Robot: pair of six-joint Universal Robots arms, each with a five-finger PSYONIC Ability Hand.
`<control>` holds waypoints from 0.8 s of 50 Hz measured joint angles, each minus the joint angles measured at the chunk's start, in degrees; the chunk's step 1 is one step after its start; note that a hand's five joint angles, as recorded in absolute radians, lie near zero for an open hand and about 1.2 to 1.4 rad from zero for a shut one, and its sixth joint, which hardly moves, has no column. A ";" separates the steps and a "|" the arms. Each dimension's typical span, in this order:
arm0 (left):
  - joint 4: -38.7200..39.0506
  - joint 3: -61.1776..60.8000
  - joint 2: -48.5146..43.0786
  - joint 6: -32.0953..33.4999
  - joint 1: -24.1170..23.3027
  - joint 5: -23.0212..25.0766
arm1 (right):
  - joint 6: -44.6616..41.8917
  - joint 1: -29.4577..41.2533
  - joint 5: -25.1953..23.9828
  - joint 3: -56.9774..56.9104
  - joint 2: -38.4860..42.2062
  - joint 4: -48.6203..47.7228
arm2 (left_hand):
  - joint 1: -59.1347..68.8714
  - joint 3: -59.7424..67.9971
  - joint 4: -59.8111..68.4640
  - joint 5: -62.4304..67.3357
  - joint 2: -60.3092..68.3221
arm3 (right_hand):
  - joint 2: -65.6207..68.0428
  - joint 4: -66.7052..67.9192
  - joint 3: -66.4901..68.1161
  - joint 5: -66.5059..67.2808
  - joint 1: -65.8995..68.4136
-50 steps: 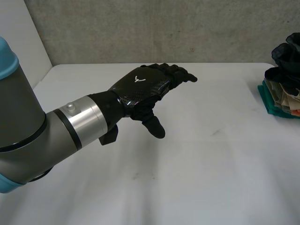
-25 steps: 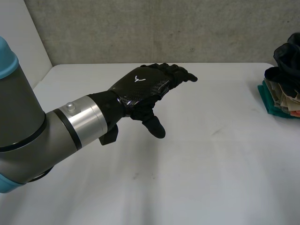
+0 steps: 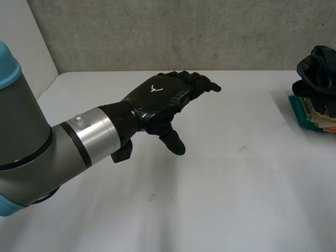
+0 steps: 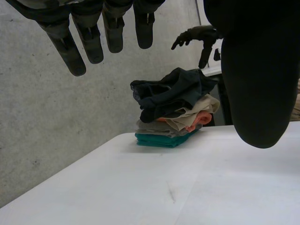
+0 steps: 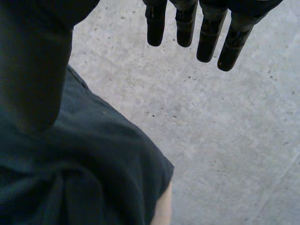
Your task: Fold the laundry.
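The dark garment (image 3: 315,68) on top of the stack (image 3: 310,113) has shifted a little against a second ago and now sits bunched slightly more toward the middle of the surface (image 3: 220,189). My left arm has not moved at all.

The left hand (image 3: 157,97) hovers above the surface, palm down, well apart from the laundry. Its fingers (image 4: 70,51) are straight and held close side by side, the thumb (image 4: 258,84) hangs down away from them, and they hold nothing.

The stack stands at the far right edge of the surface, near the concrete wall (image 3: 184,31). In the left wrist view I see a teal cloth (image 4: 161,139) at the bottom, beige and orange layers above it, and the dark garment crumpled on top.

The right hand (image 4: 197,35) hangs above the stack and apart from it in that view. In its own wrist view its fingers (image 5: 206,37) point straight out, slightly spread, with the thumb off to one side. The dark garment lies below the palm and nothing is gripped.
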 measured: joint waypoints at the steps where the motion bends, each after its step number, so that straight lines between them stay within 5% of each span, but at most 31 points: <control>1: 0.00 0.00 0.00 0.00 -0.01 0.00 | 0.85 0.08 -0.11 -0.93 0.23 1.16 | 0.00 0.00 0.00 0.00 0.00 | 0.00 0.00 0.00 0.00 0.00; 10: -0.01 -0.06 0.01 0.01 -0.07 0.00 | 5.08 4.72 0.26 -9.52 8.00 7.92 | 0.00 0.00 -0.01 0.00 0.00 | 0.00 0.00 0.00 0.00 0.00; 30: 0.02 -0.10 -0.15 0.01 0.15 0.00 | -1.86 11.85 13.67 -32.97 35.29 9.45 | 0.00 0.00 -0.01 0.00 0.00 | 0.00 0.00 0.00 -0.31 -0.51; 40: 0.02 -0.09 -0.49 0.00 0.37 0.00 | -1.76 13.07 17.54 -40.08 39.80 10.77 | 0.00 0.00 0.00 0.00 0.00 | 0.00 0.00 0.00 -0.31 -0.87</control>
